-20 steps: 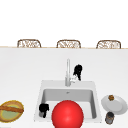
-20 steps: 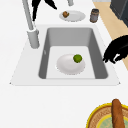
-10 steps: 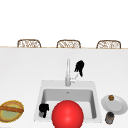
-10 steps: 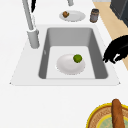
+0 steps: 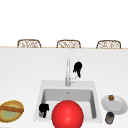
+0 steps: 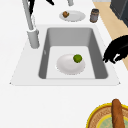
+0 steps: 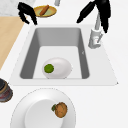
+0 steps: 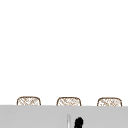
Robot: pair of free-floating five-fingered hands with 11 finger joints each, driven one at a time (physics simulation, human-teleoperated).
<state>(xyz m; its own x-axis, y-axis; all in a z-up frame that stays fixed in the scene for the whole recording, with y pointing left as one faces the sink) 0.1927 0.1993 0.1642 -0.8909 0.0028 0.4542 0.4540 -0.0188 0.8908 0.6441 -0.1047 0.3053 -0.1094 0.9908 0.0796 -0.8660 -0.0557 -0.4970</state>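
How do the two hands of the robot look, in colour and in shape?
Both are plain black, two-finger grippers with pincer-like jaws. The left hand and the right hand float free: each ends at the wrist, with no arm, sleeve or cable behind it. Their surface is uniformly dark and matt, and I see no markings, logos or lighter parts on them.

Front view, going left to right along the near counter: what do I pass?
Yellow-rimmed plate with the brown stick → left hand at the sink's near-left rim → red ball → dark jar → white plate.
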